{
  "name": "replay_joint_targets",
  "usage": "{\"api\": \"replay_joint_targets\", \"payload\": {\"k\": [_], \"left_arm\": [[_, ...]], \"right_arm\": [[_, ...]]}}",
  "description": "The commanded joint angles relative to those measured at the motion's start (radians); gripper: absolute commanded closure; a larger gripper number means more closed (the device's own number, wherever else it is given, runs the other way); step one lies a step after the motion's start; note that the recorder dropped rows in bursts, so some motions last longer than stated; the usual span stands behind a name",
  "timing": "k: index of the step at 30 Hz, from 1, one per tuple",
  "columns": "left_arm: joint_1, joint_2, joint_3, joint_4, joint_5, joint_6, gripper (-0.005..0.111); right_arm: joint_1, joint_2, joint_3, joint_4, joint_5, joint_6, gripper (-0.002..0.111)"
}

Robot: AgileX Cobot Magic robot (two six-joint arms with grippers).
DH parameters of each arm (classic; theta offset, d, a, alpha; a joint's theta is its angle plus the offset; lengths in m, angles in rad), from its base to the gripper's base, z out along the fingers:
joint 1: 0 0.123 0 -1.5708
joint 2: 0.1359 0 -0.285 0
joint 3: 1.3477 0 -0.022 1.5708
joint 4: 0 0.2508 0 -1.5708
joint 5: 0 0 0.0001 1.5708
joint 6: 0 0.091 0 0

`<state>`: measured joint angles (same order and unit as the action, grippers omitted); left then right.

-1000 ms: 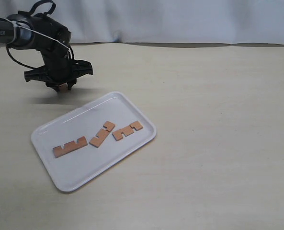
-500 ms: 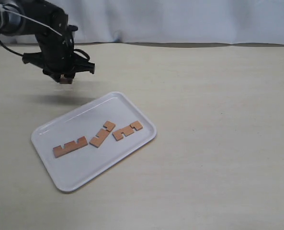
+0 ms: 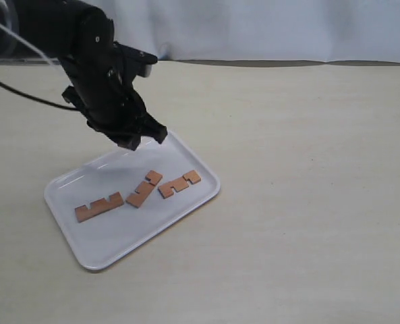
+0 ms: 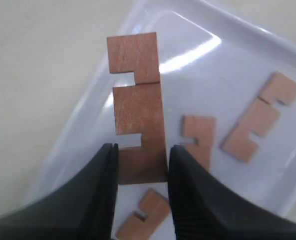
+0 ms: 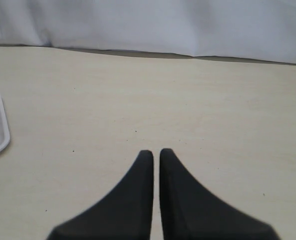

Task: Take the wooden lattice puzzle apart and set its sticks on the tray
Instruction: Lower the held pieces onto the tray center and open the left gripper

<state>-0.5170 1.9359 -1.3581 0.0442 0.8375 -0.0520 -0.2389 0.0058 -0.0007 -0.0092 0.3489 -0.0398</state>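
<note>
Left gripper point(image 3: 129, 140) hangs over the far side of the tray point(image 3: 119, 233), its two dark fingers point(image 4: 100, 175) pinching one flat reddish-brown stick point(image 4: 136, 100) by its end. In the left wrist view the stick juts straight out from between the fingers, its two square notches all on one edge, and its free end reaches over the tray's rounded corner and rim. Whether that end touches the white plastic I cannot tell. The tray sits in the left half of the table point(image 3: 307, 202), turned askew to the table's edges, with one long side angled toward the near edge. Three other sticks lie flat on it in a loose row, apart from one another: one point(image 3: 99, 206) nearest the table's left edge, one point(image 3: 144, 188) in the middle, and one point(image 3: 179, 183) toward the tray's right-hand corner. The held stick is on the far side of that row, closest to the middle one. Off toward the table's right side, the right gripper point(image 5: 156, 156) is held well above bare tabletop, its fingers drawn almost together with nothing between them. Only a sliver of the tray's rim shows at the edge of its view.
</note>
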Motion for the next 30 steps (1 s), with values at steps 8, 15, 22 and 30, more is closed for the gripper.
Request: {"api": "replay_joint_targets", "payload": {"k": [8, 15, 22, 30], "left_arm": [[-0.018, -0.03, 0.188, -0.037, -0.139, 0.052, 0.096], [-0.018, -0.028, 0.188, -0.044, -0.143, 0.024, 0.072], [-0.018, -0.028, 0.188, -0.044, -0.135, 0.018, 0.054], [-0.018, -0.08, 0.199, -0.136, 0.049, 0.069, 0.066]], "right_arm": [[-0.004, -0.006, 0.001, 0.001, -0.003, 0.002, 0.104], [-0.004, -0.006, 0.001, 0.001, -0.003, 0.002, 0.104], [-0.004, -0.006, 0.001, 0.001, -0.003, 0.002, 0.104], [-0.004, -0.006, 0.001, 0.001, -0.003, 0.002, 0.104]]}}
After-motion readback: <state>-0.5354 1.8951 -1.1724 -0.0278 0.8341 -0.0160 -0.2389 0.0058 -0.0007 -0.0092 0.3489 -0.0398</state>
